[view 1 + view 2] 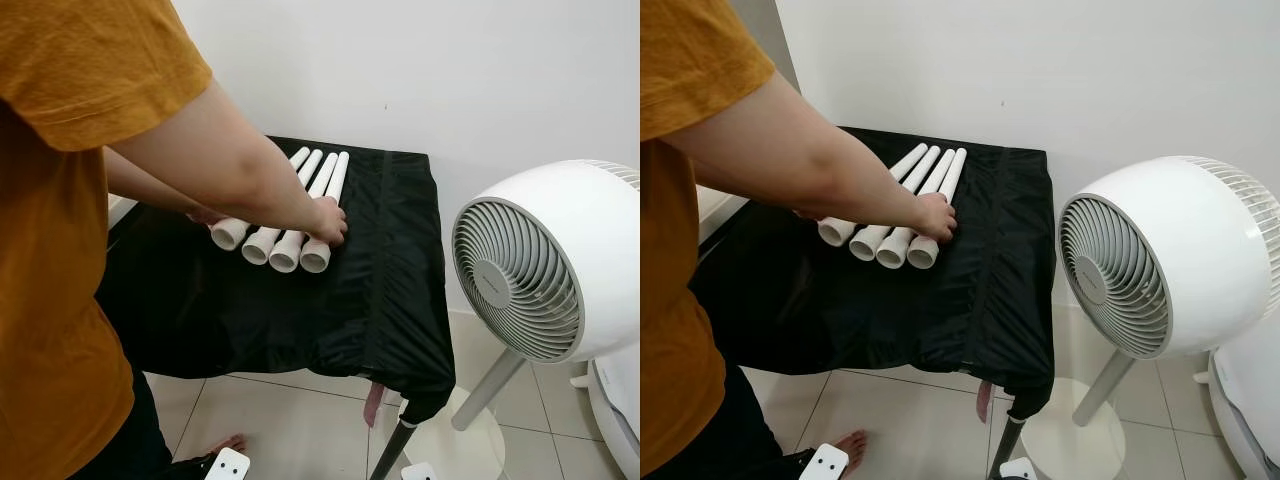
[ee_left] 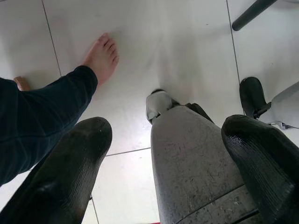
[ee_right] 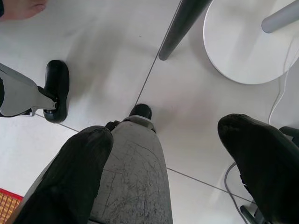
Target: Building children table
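Beside table (image 1: pixel 400 300), fan (image 1: pixel 545 262), person's hand (image 1: pixel 328 220)

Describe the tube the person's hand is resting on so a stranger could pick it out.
Find the black-draped table left of the white fan. Four white tubes lie side by side on it. The one meant is nearest the fan, with the person's hand on it.

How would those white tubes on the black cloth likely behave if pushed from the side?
The four white tubes are round and lie loose side by side, so they would probably roll. Their open hollow ends suggest they are light and rigid. The person's hand rests on one, and the black cloth may damp rolling somewhat.
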